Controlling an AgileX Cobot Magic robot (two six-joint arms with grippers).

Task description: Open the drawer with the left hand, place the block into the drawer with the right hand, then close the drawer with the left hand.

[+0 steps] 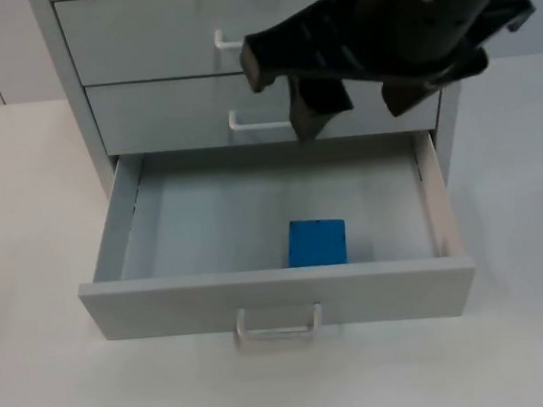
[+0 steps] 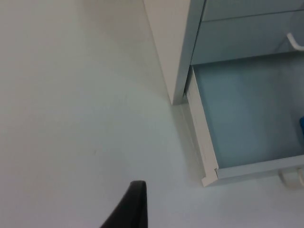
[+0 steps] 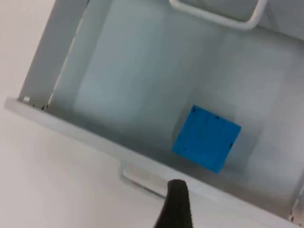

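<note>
White surface carries a grey drawer cabinet. Above its open bottom drawer, the right end effector is held with fingers spread and nothing between them. Inside, the blue block is seen resting just behind the front panel. For the left end effector, beside the cabinet, it cannot be told whether it is spread. Closing is judged next: the drawer handle should be pushed squarely once the right arm is lifted away.
</note>
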